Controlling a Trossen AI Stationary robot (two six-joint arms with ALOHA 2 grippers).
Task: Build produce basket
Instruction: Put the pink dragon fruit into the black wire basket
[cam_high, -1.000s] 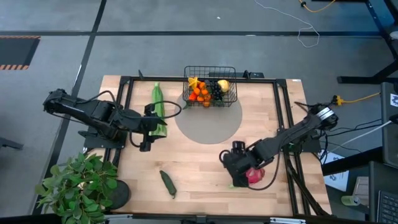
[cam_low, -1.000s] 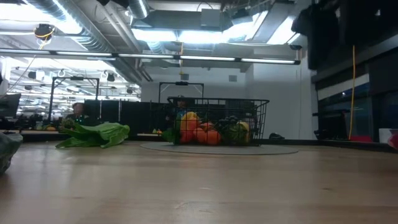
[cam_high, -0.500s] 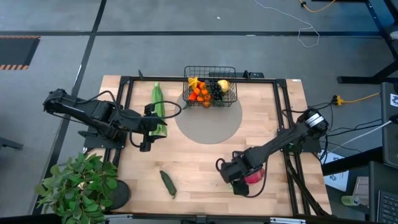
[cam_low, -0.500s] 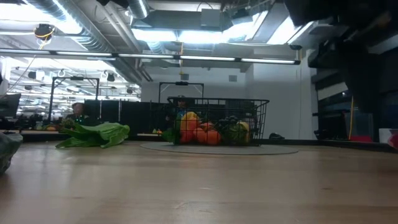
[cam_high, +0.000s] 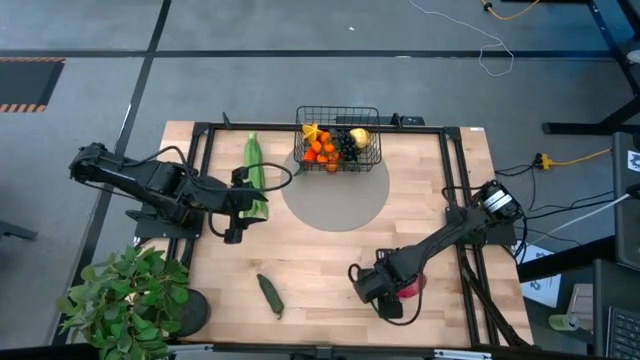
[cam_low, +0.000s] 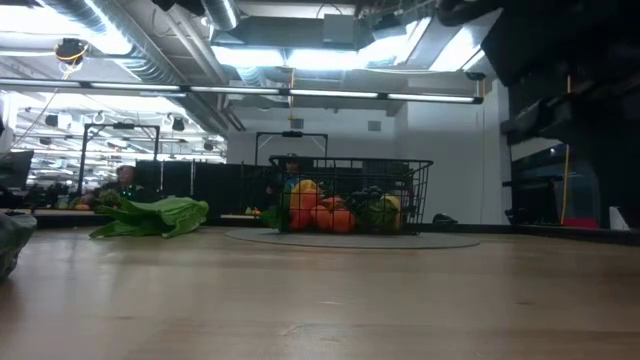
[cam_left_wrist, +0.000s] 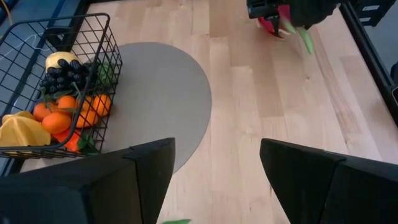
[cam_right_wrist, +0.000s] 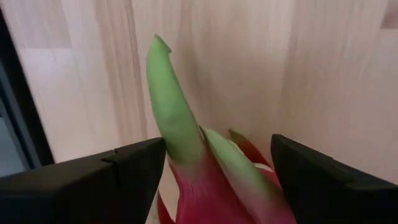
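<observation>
The black wire basket (cam_high: 338, 138) stands at the table's far middle on a grey round mat, holding oranges, dark grapes and yellow fruit; it also shows in the left wrist view (cam_left_wrist: 56, 93). The pink dragon fruit (cam_high: 410, 288) lies on the table near the right front. My right gripper (cam_high: 388, 288) is over it, open, one finger on either side of the fruit (cam_right_wrist: 211, 193). The green corn husk (cam_high: 254, 175) lies at the far left. My left gripper (cam_high: 243, 205) is open and empty at the corn's near end. A cucumber (cam_high: 270, 295) lies near the front edge.
A leafy potted plant (cam_high: 130, 295) stands at the table's near left corner. The grey mat (cam_high: 335, 195) reaches from the basket toward the table's middle. Black rails (cam_high: 465, 180) run along the table's sides. Bare wood lies between the mat and the cucumber.
My right gripper has moved toward the table's near edge and down over the dragon fruit, which has stayed where it was on the table.
</observation>
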